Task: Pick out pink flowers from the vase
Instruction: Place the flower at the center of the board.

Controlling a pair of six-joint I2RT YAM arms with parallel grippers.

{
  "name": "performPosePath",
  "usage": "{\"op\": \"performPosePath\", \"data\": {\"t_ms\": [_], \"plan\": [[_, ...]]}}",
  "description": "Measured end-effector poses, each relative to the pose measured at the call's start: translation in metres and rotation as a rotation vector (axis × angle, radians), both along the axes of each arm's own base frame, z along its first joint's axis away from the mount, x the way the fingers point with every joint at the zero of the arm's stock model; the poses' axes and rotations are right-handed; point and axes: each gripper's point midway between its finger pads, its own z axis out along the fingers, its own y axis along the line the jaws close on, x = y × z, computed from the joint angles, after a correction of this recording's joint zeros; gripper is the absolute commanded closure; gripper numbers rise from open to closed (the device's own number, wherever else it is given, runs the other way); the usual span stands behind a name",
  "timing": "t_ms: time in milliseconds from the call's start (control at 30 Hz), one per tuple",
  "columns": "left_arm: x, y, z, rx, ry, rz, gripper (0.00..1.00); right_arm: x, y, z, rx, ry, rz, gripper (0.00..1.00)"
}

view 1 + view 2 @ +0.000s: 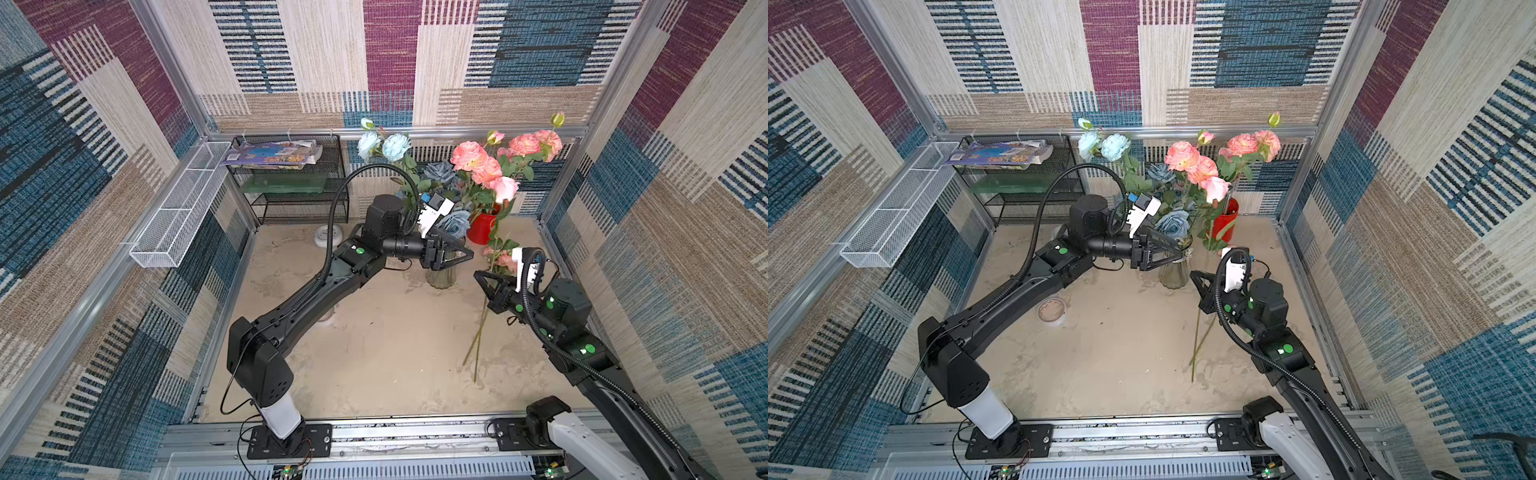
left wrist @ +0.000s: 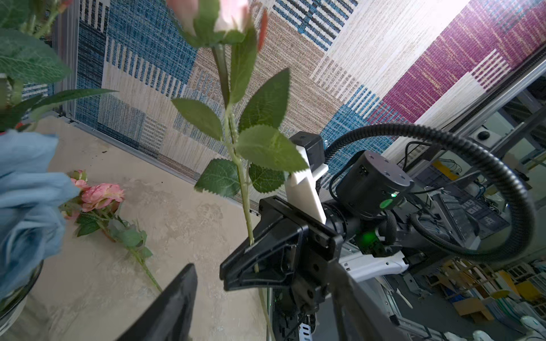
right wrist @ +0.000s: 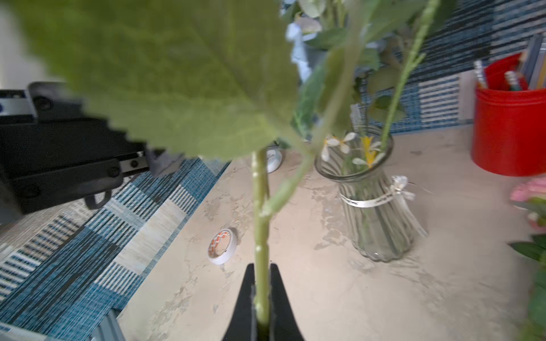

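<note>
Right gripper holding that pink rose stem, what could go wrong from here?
The right gripper pinches the pink rose well below its bloom, so the top may swing or twist in the grip.
Its leaves hang close to the blue roses in the vase; moving away could snag them and tip it.
The open left gripper hovers near the vase and could knock it.

- Vase (image 3: 375,206): clear ribbed glass with a flared mouth and base and a pale band tied at the neck. It stands upright on the table (image 3: 325,295), just under the left gripper (image 1: 467,252), and holds green stems.
- Pink rose (image 1: 505,188): a light pink bloom on a leafy stem, nearly upright and outside the vase. The right gripper (image 3: 262,267) pinches the stem.
- Pink flowers (image 2: 102,193): lying flat on the table beside the right gripper.
- Coral-pink blooms (image 1: 469,157): standing tall beyond both grippers; their stem ends are hidden.
</note>
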Motion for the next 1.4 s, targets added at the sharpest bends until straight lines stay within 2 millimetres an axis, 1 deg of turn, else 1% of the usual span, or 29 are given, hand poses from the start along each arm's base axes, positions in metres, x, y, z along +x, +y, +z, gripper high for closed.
{"op": "performPosePath", "data": {"t_ms": [100,200,300,400,433,533,633,733,833,933,1033,1233,1333,1400], "plan": [[-0.001,0.001,-0.003,0.008,-0.012,0.002,0.31,-0.002,-0.015,-0.009,0.001,0.009,-0.059,1.0],[-0.001,0.003,-0.003,0.01,-0.017,0.011,0.31,0.0,-0.029,-0.022,-0.006,0.043,-0.12,1.0],[-0.001,0.004,-0.002,0.01,-0.024,0.019,0.32,0.011,-0.045,-0.038,-0.016,0.111,-0.198,1.0],[-0.003,0.006,-0.003,0.012,-0.026,0.02,0.32,0.025,-0.066,-0.068,-0.027,0.228,-0.283,1.0],[-0.003,0.006,-0.003,0.012,-0.025,0.02,0.32,0.03,-0.075,-0.08,-0.027,0.275,-0.317,1.0],[-0.006,0.009,-0.004,0.013,-0.029,0.02,0.32,0.038,-0.092,-0.117,-0.019,0.411,-0.365,1.0],[-0.009,0.011,-0.004,0.012,-0.037,0.019,0.32,0.045,-0.093,-0.148,-0.02,0.528,-0.361,1.0],[-0.011,0.013,-0.004,0.011,-0.041,0.019,0.32,0.053,-0.092,-0.174,-0.016,0.623,-0.354,1.0],[-0.013,0.014,-0.004,0.012,-0.043,0.019,0.33,0.057,-0.093,-0.198,-0.006,0.69,-0.353,1.0],[-0.014,0.016,-0.005,0.014,-0.048,0.027,0.33,0.062,-0.095,-0.216,0.004,0.735,-0.365,1.0],[-0.014,0.018,-0.007,0.019,-0.051,0.039,0.33,0.067,-0.097,-0.23,0.009,0.757,-0.373,1.0],[-0.014,0.019,-0.011,0.026,-0.055,0.041,0.33,0.074,-0.099,-0.248,0.017,0.779,-0.38,1.0],[-0.014,0.019,-0.012,0.028,-0.053,0.041,0.33,0.077,-0.102,-0.253,0.017,0.788,-0.387,0.9],[-0.013,0.018,-0.014,0.031,-0.049,0.041,0.33,0.081,-0.103,-0.251,0.015,0.784,-0.395,0.82]]}}
